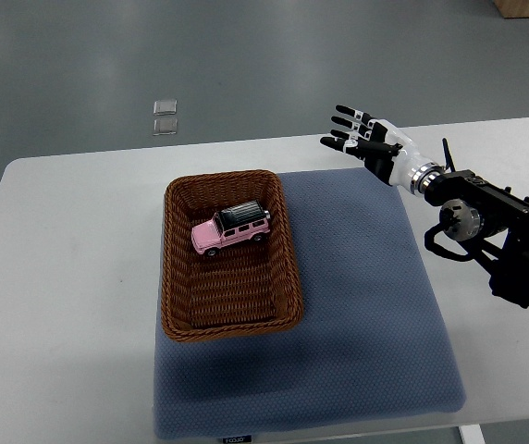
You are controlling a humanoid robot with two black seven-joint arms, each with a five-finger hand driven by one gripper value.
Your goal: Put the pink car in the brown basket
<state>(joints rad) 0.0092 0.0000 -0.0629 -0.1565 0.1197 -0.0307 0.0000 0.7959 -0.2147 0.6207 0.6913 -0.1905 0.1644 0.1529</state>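
Where the white worktop [70, 277] carries a blue-grey textured fabric mat [357, 305], a brown woven wicker basket [177, 305], rectangular, sits on the mat's left edge. Small pink toy car with black roof [230, 228]: inside the basket, upper half, on its wheels. Right hand [364, 139], black and white: fingers spread, holding nothing, above the worktop's far edge, well apart from the basket.

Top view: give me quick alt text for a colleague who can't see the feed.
A pink toy car sits inside a brown wicker basket on a blue-grey mat covering a white table. The robot's right hand hovers open, holding nothing, above the table's far edge, right of the basket.
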